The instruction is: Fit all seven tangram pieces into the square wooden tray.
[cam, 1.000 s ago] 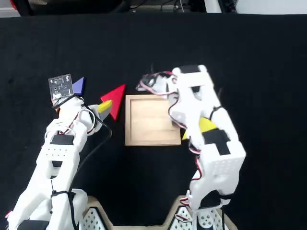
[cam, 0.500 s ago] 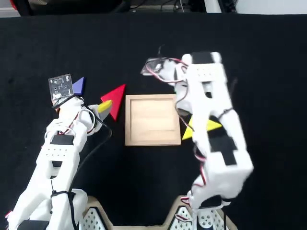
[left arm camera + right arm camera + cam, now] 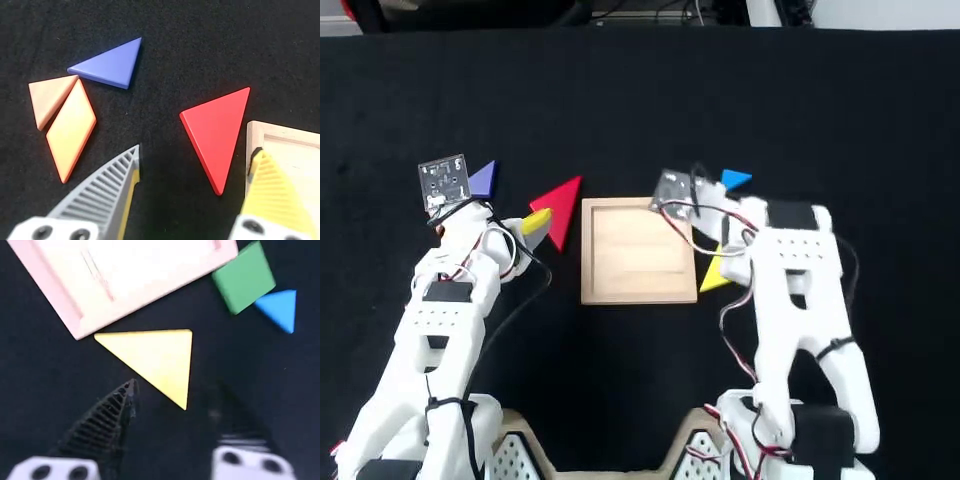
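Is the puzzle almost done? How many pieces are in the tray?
Not started: the wooden tray is empty. Nothing is in hand; the left gripper is open by the red triangle, the right gripper open over the yellow triangle. All seven wait on the table, also the purple triangle, tan triangle, orange parallelogram, green square and blue triangle.

This looks like a robotics lab or hobby workshop. A bench draped in plain black cloth carries two white, printed-looking arms, the left arm and the right arm, with loose servo wires and a bare circuit board. Cables and other gear crowd the frame's top edge.
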`<action>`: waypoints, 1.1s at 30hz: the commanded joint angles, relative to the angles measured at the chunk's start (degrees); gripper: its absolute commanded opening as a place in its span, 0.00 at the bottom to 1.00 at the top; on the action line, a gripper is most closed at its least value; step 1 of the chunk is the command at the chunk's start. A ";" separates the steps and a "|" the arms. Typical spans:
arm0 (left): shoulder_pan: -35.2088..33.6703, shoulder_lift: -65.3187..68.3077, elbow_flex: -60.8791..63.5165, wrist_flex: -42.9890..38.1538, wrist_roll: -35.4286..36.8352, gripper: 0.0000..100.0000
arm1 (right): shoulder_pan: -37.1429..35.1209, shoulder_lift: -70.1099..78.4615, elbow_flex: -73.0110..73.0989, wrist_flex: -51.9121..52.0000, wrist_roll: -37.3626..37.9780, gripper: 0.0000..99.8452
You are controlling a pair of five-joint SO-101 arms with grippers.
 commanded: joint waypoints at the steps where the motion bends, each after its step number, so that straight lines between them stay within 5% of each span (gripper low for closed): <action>1: -0.40 -1.49 -0.57 -1.14 -0.44 0.34 | 2.90 -2.68 2.07 -0.88 17.58 0.37; 4: -0.40 -1.49 -0.75 -1.14 -0.44 0.34 | 3.08 -2.59 2.42 -1.85 25.05 0.37; 18: -0.48 -1.14 -1.01 -1.14 -0.44 0.34 | 1.23 11.74 2.07 -13.10 25.49 0.37; 33: -0.40 -1.14 -1.01 -1.14 -0.44 0.34 | 1.05 27.03 -13.05 -5.27 27.52 0.37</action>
